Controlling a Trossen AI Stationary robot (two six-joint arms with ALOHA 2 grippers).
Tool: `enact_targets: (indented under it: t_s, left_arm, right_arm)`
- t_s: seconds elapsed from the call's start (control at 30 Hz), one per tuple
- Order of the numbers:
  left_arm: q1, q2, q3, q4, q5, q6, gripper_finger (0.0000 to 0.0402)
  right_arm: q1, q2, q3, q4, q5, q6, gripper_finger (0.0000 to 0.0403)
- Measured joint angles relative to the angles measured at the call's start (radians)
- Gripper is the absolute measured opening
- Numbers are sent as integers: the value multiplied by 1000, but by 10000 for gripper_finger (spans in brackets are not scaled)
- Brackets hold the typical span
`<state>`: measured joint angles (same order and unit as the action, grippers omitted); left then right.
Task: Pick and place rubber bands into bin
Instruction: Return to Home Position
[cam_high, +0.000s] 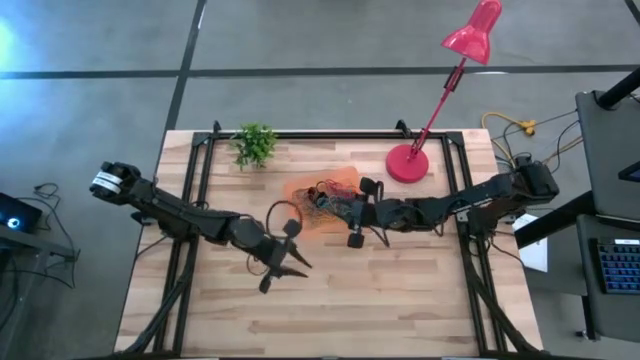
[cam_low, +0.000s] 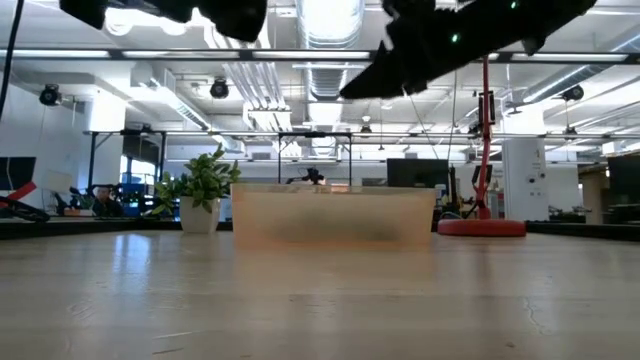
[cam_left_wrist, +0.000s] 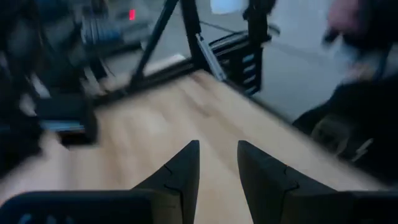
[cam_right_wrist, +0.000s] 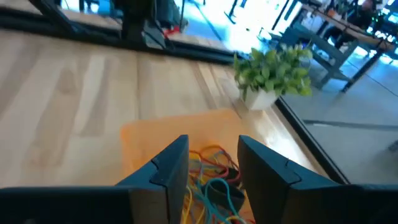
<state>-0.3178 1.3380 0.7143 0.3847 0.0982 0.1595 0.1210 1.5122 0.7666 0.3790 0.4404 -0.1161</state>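
Rubber bands (cam_right_wrist: 214, 186) were in neither gripper. The right gripper (cam_right_wrist: 211, 163) hung with its jaws parted and nothing between them. It was directly above the bin (cam_right_wrist: 146, 134), over the end of the bin that faces the lamp base (cam_high: 407, 163). The left gripper (cam_high: 284, 268) was likewise released and empty. It was held over bare table (cam_high: 400, 300) near the bin but clear of it, on the side of the bin away from the plant (cam_high: 255, 145).

Under the right jaws the bin held a loose tangle of bands in red, orange-yellow, teal and dark colours. They were spread across the middle of the bin, reaching nearly to both ends. Nothing else appeared to be in the bin.

By the look of it, the sorting was all but done. No loose bands showed on the boards away from the bin, and from table height the wood in front of the bin looked bare, with both arms up well above it. One doubt was a dark loop (cam_high: 283, 215) just beside the bin on the left arm's side. It may have been a last band lying on the table, or only a bit of that arm's cabling; the overhead view was too coarse to say. If it was cabling, little seemed left but for both arms to draw away from the bin and park.
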Motion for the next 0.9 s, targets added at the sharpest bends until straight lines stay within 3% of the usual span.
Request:
enact_targets:
  t_s: [0.13, 0.3, 0.4, 0.5, 0.57, 0.73, 0.9]
  left_arm:
    - [42, 1, -3, 41, -53, 290, 93]
    - [189, 3, -16, 52, -231, 251, 93]
    - [307, 4, -49, 86, -147, 188, 93]
    - [402, 3, -112, 197, 72, 180, 93]
    - [447, -5, -159, 262, 153, 155, 93]
    - [496, -135, -308, 377, 140, 135, 93]
    - [500, -395, -494, 425, 30, 136, 93]
  right_arm:
    - [35, -72, 0, -56, 0, 4, 121]
    - [84, -193, -15, -212, -9, 44, 109]
    - [94, -276, -61, -220, -5, 60, 102]
    - [96, -364, -136, -205, -5, 78, 95]
    - [97, -428, -198, -180, -6, 95, 91]
    - [104, -591, -372, -70, -14, 109, 80]
    - [103, -731, -520, 64, -27, 84, 71]
